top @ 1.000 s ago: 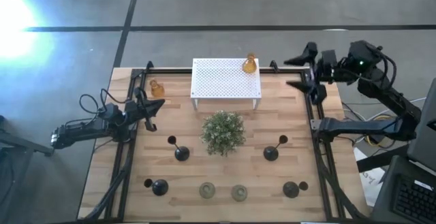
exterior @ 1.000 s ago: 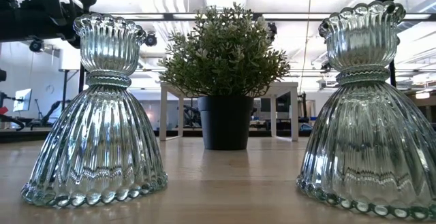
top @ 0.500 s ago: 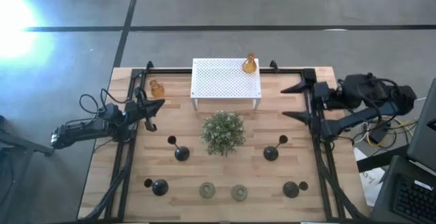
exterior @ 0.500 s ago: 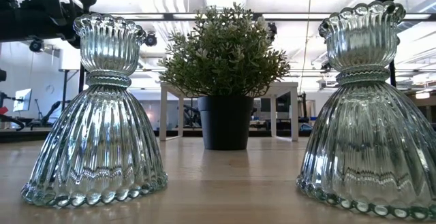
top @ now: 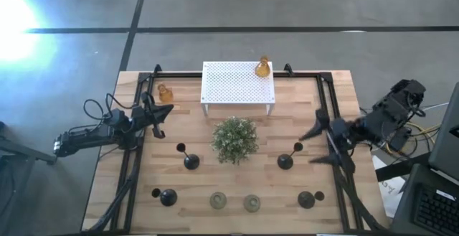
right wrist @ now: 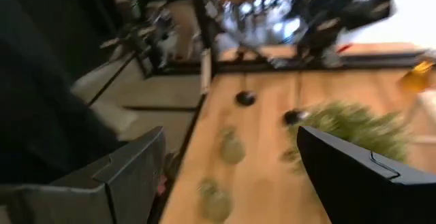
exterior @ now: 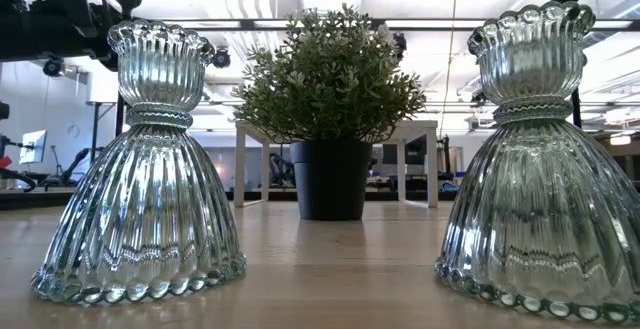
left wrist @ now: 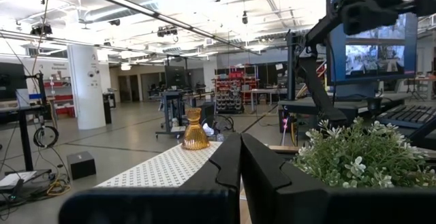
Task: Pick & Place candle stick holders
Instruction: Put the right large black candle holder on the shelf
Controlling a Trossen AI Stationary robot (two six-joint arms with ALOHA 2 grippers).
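One amber glass holder [top: 263, 67] stands on the white perforated stand [top: 237, 85]; it also shows in the left wrist view [left wrist: 195, 130]. The other amber holder [top: 165, 92] stands on the table at the far left. Two pale greenish holders [top: 218, 201] [top: 252, 203] stand by the near edge and fill the low view [exterior: 150, 169] [exterior: 545, 159]. Several black round-based holders [top: 190, 161] [top: 285, 162] [top: 167, 197] [top: 306, 199] stand around the plant. My right gripper [top: 316, 147] is open and empty, right of a black holder. My left gripper [top: 154, 114] is shut and empty at the left rail.
A bushy green plant [top: 235, 139] in a dark pot stands mid-table, in front of the white stand. Black frame rails [top: 331, 121] run along the table's left, right and far sides. Bare wood lies between the plant and the near row of holders.
My right gripper has swung from the table's far right corner toward the near edge along the right rail, coming down and pointing in toward the black holder right of the plant. It has stayed open. The holders have not moved.
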